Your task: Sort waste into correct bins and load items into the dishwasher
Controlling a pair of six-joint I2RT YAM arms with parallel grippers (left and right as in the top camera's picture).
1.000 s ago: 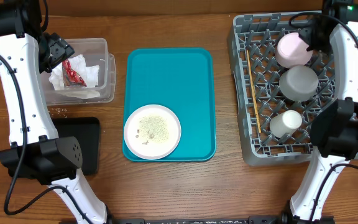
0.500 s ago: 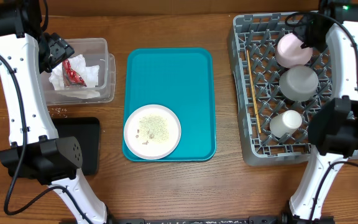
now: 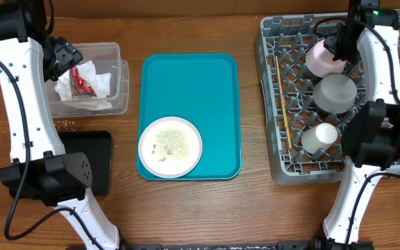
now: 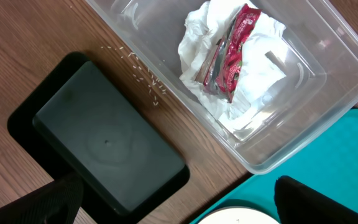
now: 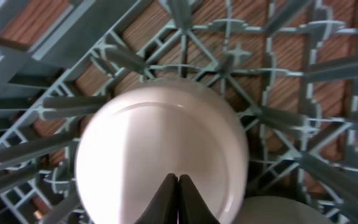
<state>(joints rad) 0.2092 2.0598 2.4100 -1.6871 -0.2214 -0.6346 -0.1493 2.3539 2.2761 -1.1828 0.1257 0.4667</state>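
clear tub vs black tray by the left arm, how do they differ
The clear tub is see-through and deep-walled; the black tray is opaque and shallow. The clear tub holds crumpled napkins and a red wrapper; the black tray shows nothing in it. Both are rectangular with rounded corners.

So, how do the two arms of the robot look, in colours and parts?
Both arms have smooth white shells on the long links and bulky black housings at the joints. The left arm carries a thin black cable along its side. The right arm shows a small green light. The right gripper has dark, tapered fingers.
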